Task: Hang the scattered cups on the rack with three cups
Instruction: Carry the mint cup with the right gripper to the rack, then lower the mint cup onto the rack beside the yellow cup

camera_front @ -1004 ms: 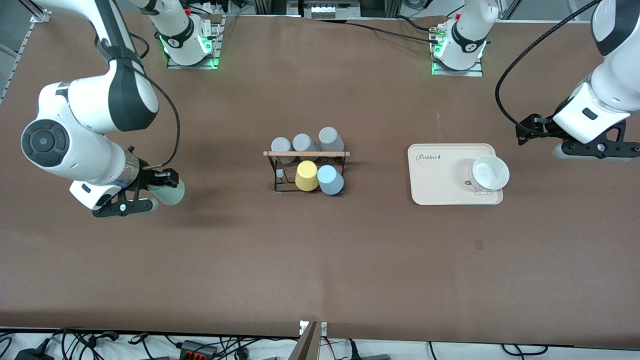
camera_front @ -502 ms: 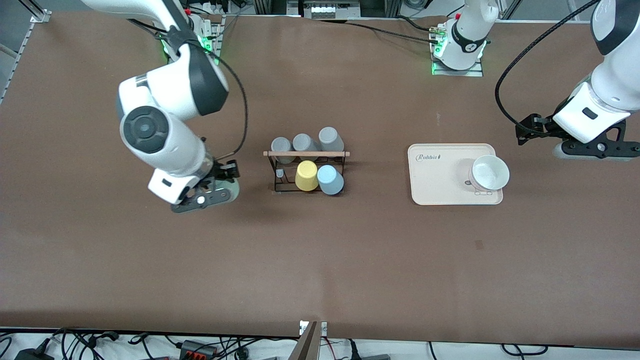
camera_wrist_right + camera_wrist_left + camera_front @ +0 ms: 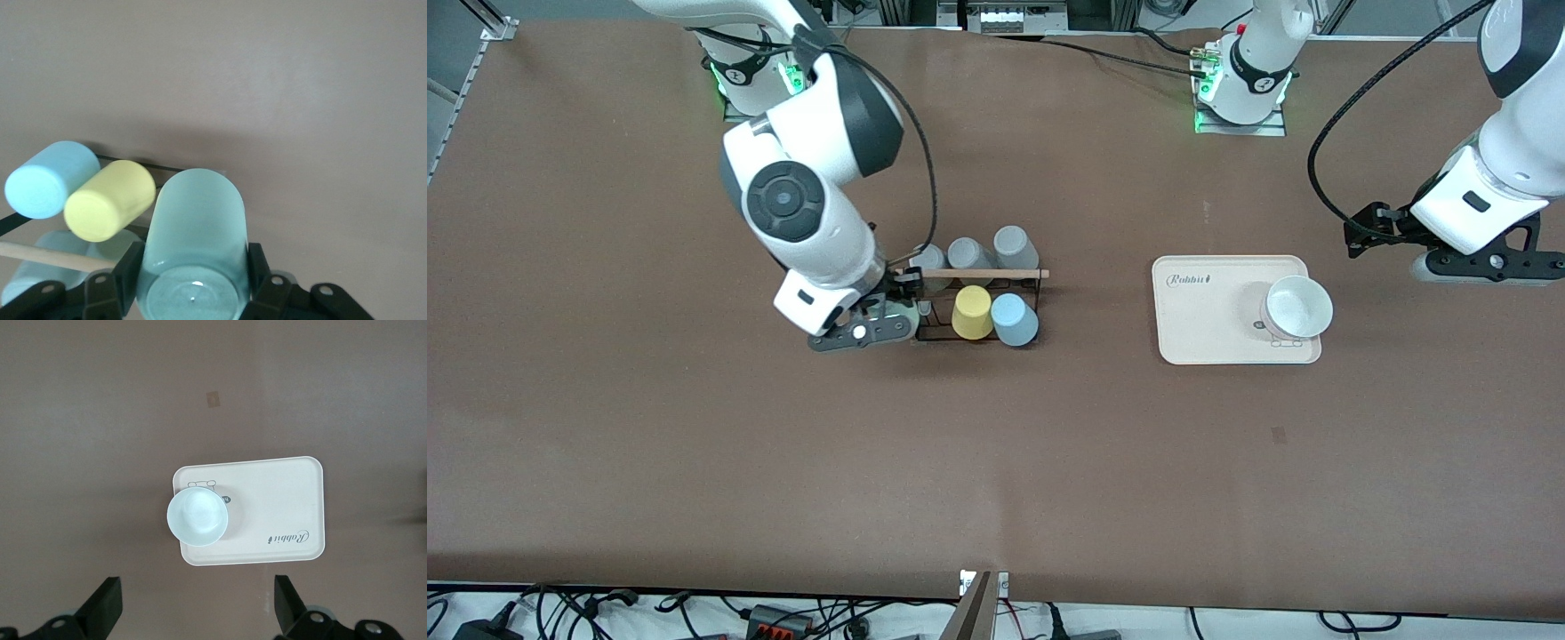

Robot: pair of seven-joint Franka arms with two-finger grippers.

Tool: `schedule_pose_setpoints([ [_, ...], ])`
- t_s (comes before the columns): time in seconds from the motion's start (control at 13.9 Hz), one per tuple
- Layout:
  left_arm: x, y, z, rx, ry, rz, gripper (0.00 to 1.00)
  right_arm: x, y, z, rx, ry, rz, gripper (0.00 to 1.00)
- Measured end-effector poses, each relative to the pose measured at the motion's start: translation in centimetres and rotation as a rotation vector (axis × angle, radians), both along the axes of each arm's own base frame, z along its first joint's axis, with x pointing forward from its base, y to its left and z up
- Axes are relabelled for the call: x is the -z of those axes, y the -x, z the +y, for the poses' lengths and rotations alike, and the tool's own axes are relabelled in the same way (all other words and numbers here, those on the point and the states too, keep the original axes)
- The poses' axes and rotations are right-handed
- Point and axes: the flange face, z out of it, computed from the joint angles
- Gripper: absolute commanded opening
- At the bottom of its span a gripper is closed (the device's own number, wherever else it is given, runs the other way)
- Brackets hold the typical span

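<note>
The pale mint-green tapered handleless cup (image 3: 193,240) is held between the closed jaws of the right gripper (image 3: 869,325), which is positioned over the end of the small black wire rack with the light wooden rod (image 3: 978,274) nearest the right arm. Just past the jaws, a yellow cup (image 3: 972,312) and a light blue cup (image 3: 1015,319) are already seated on pegs; three grey cups (image 3: 969,253) are seen on the row next to them. A free peg appears to remain beside the yellow cup, directly under the held cup.

Risks, as judged from here:
- The yellow cup could be knocked by the held cup, since little room is left between them.
- The wooden rod could be struck by the jaws on descent, and the light rack shoved along the brown bench (image 3: 694,444).
- If the cup is released off-centre from the peg, it may tip and roll off.

The left gripper (image 3: 1485,267) is parked with jaws wide, holding nothing, above bare bench beside the cream rectangular tray (image 3: 293,487) carrying a white bowl (image 3: 197,517); that arm waits.
</note>
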Motion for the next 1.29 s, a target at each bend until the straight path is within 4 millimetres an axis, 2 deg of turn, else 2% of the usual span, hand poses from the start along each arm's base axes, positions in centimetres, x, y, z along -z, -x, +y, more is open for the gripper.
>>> schedule_pose_setpoints([
  [0.14, 0.0, 0.0, 0.0, 0.0, 0.0, 0.0, 1.0, 1.5, 0.5, 1.5, -0.001, 0.005, 0.006, 0.22],
  [0.29, 0.0, 0.0, 0.1, -0.001, 0.0, 0.001, 1.0, 2.7, 0.8, 2.1, -0.005, 0.013, 0.018, 0.21],
  [1.0, 0.0, 0.0, 0.1, -0.002, 0.0, 0.002, 1.0, 5.8, 1.2, 2.9, 0.002, 0.041, 0.057, 0.21],
  [1.29, 0.0, 0.0, 0.1, -0.003, 0.0, 0.003, 1.0, 7.8, 1.2, 3.1, 0.002, 0.057, 0.081, 0.21],
])
